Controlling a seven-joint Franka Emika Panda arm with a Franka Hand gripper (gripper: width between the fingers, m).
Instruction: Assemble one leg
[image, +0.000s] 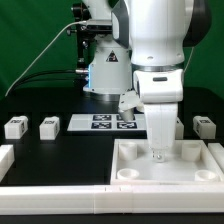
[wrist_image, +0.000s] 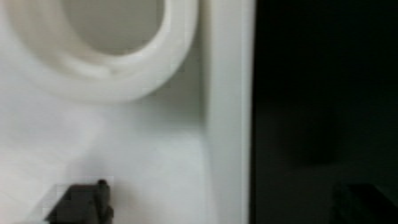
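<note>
Exterior view: set low, near desk (image: 60, 148) height, facing the arm (image: 158, 40) head-on at moderate range. Wrist view: looks past the gripper (wrist_image: 228, 205) at very close range onto the white tray piece (wrist_image: 125, 140), out of focus. Shared ground: that tray piece (image: 120, 200).

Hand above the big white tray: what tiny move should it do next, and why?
Probably close on the tray's wall. The hand is open, its fingers seem to straddle that wall, and it holds nothing; the legs lie untouched.
</note>
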